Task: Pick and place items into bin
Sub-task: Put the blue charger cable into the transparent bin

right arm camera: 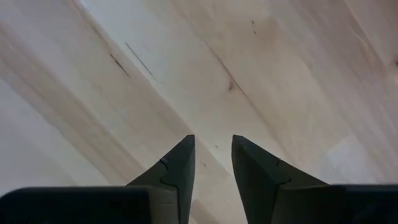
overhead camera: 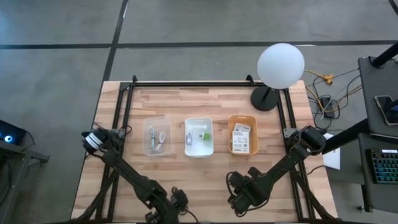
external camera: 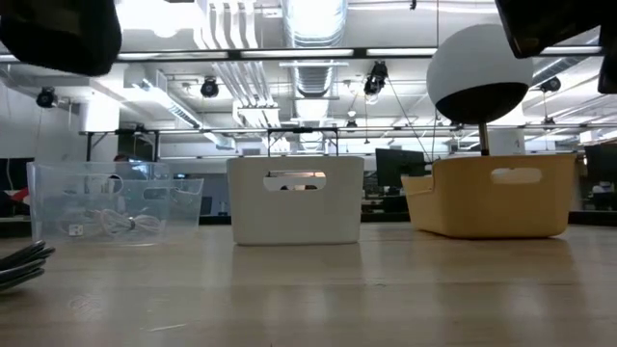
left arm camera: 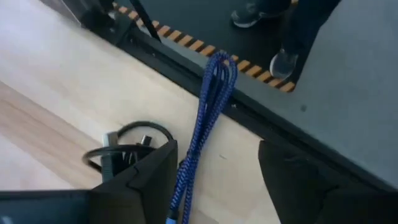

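The left arm is at work on an item. 3 bins stand in a row mid-table: a clear bin [overhead camera: 157, 136] holding a pale string bundle [external camera: 123, 224] and a small grey cube [external camera: 74, 229], a white bin [overhead camera: 199, 137] with a tiny green piece [overhead camera: 206, 135], and an orange bin [overhead camera: 242, 134] with white printed cards [overhead camera: 241, 138]. The left gripper [left arm camera: 214, 180] sits at the near table edge, fingers apart, a blue braided cable [left arm camera: 208, 115] running between them without visible pinching. The right gripper [right arm camera: 212, 163] hovers over bare wood, fingers slightly apart, empty. Next, I judge, the left gripper must close on the blue cable. From above, both grippers blur into their dark arms, and the bins' smaller contents stay indistinct.
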Tool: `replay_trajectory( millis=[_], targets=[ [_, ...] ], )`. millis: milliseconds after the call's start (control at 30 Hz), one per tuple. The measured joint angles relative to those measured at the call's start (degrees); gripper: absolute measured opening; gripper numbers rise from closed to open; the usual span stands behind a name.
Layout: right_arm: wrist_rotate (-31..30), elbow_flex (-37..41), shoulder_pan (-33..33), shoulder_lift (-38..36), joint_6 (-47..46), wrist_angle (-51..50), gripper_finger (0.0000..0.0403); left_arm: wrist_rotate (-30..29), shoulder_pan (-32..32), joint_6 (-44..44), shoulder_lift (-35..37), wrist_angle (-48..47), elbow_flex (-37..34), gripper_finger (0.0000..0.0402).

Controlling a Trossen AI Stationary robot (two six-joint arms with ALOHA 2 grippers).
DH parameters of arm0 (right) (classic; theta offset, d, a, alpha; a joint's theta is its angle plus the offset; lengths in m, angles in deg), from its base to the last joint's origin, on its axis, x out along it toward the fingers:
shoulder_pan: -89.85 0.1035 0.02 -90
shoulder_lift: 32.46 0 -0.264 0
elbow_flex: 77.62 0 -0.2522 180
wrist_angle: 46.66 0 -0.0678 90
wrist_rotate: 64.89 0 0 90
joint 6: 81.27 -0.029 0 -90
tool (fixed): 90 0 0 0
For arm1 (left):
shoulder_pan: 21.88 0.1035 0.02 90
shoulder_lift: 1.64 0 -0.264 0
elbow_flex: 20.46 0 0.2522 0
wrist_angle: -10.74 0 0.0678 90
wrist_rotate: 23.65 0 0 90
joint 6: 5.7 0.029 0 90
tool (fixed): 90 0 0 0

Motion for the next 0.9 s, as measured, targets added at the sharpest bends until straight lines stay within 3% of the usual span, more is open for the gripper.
replay_trajectory(
  millis=[300,733,900],
  targets=[
    [0.9,0.5,0.0,0.0,-0.2,0.2,0.0094,-0.5,1.2,3.2,-1.2,1.9,-1.6,0.014],
    [1.0,0.6,0.0,0.0,-0.7,0.6,0.0089,2.8,4.7,2.8,-4.5,1.6,-1.5,0.0125],
    [1.1,0.6,0.0,0.0,-0.7,0.6,0.0091,3.2,4.7,2.9,-3.8,-0.7,-1.6,0.008]
  ],
)
